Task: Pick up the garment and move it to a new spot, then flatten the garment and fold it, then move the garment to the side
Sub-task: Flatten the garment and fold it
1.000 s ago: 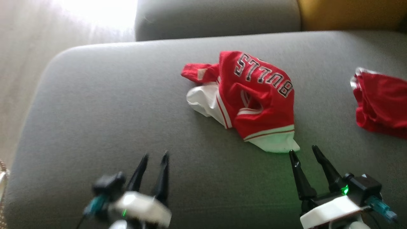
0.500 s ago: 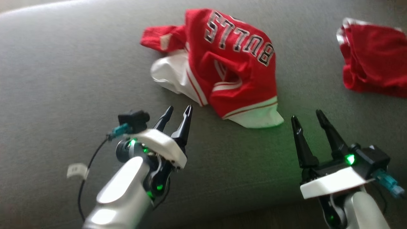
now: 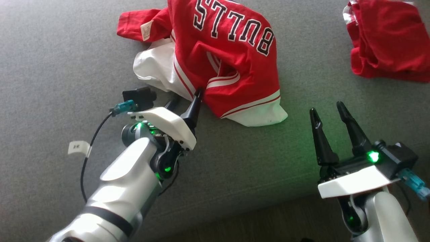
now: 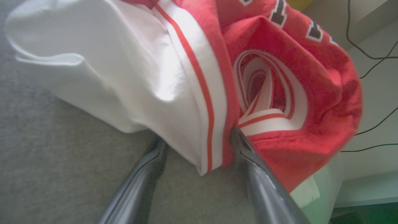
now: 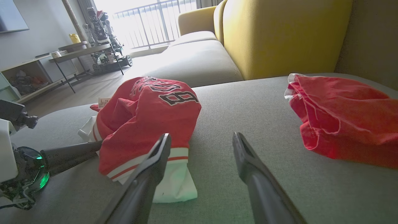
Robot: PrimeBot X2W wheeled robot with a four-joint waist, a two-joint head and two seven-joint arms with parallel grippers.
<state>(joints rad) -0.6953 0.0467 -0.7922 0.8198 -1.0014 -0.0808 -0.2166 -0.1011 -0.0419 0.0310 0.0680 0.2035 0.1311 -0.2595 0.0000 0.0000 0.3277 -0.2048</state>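
Note:
The garment (image 3: pixel 231 50), a crumpled red jersey with black and white lettering and white trim, lies on the grey sofa cushion (image 3: pixel 67 67). My left gripper (image 3: pixel 186 97) is at its near left edge. In the left wrist view the left gripper (image 4: pixel 196 140) has its two fingers apart, with the white and red striped fold of the garment (image 4: pixel 174 77) between them, and it is half open and closing. My right gripper (image 3: pixel 326 107) stands open just right of the garment's white hem, touching nothing. In the right wrist view the right gripper (image 5: pixel 202 137) is near the garment (image 5: pixel 146 118).
A second red piece of clothing (image 3: pixel 386 40) lies on the cushion at the far right, seen again (image 5: pixel 342 118) in the right wrist view. The cushion's front edge (image 3: pixel 235 215) runs below both arms. A yellow sofa back (image 5: pixel 279 34) rises behind.
The head camera has tilted down and nearer. My left arm has reached forward to the garment's near left edge, its fingers now astride a fold. The right gripper has stayed open beside the hem.

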